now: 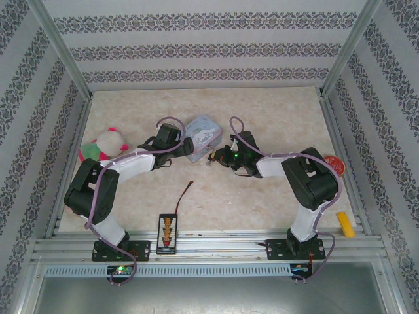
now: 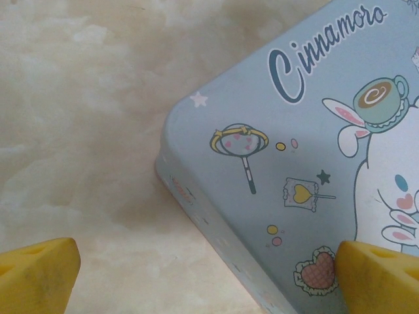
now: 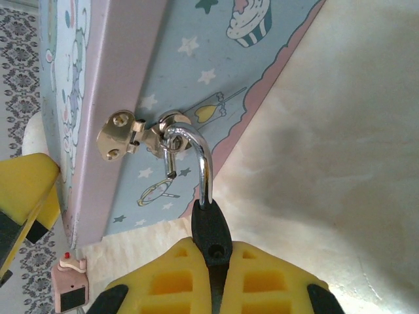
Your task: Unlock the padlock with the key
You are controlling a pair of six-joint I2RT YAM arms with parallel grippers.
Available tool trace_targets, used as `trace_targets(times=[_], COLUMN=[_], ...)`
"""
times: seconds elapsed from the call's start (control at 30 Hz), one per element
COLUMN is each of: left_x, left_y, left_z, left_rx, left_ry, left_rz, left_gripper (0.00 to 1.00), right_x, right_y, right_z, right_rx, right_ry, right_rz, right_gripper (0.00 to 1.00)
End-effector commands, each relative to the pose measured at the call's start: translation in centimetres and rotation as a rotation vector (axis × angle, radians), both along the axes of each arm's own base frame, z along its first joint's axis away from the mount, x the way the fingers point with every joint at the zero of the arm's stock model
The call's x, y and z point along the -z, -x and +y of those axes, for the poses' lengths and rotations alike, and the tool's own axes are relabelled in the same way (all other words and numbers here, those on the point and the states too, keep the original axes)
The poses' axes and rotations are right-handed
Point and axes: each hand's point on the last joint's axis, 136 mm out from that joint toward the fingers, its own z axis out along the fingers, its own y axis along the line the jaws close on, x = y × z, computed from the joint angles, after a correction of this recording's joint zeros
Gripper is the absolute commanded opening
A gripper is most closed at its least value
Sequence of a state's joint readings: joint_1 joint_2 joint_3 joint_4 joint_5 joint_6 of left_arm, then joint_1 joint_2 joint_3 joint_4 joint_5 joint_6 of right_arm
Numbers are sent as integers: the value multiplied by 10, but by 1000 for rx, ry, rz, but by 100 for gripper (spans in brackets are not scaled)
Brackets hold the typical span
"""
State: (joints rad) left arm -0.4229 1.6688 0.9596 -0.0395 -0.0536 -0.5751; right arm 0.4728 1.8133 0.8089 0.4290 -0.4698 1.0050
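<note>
The tin (image 2: 262,196) was pale blue, printed with stars, hearts and navy script, its edge pink. Lower centre in the right wrist view, the padlock (image 3: 210,229) was black with a silvery shackle; the right gripper's (image 3: 211,265) pads were yellow.

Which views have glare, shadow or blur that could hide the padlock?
Right wrist: sharp; the padlock shackle glints yet reads clearly; soft shadow on the table beside the tin. Left wrist: tin print crisp, left claw fingertips blurred. Top external: even light, padlock too small to make out.
</note>
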Motion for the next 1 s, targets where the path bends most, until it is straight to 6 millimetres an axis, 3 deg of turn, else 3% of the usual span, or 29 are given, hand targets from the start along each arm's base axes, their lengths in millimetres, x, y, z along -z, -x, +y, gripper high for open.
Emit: trace_targets(times=[0.0, 0.97], left_x=[6, 9], left_y=[8, 8], left_z=[12, 14], left_rx=[4, 1], left_ry=[-29, -13], left_rz=[37, 50], left_gripper=[99, 99], right_x=[-9, -13], right_y=[-9, -23], right_z=[3, -3], right_rx=[3, 42], right_ry=[-53, -94], right_rz=[-35, -50], right_gripper=[0, 0])
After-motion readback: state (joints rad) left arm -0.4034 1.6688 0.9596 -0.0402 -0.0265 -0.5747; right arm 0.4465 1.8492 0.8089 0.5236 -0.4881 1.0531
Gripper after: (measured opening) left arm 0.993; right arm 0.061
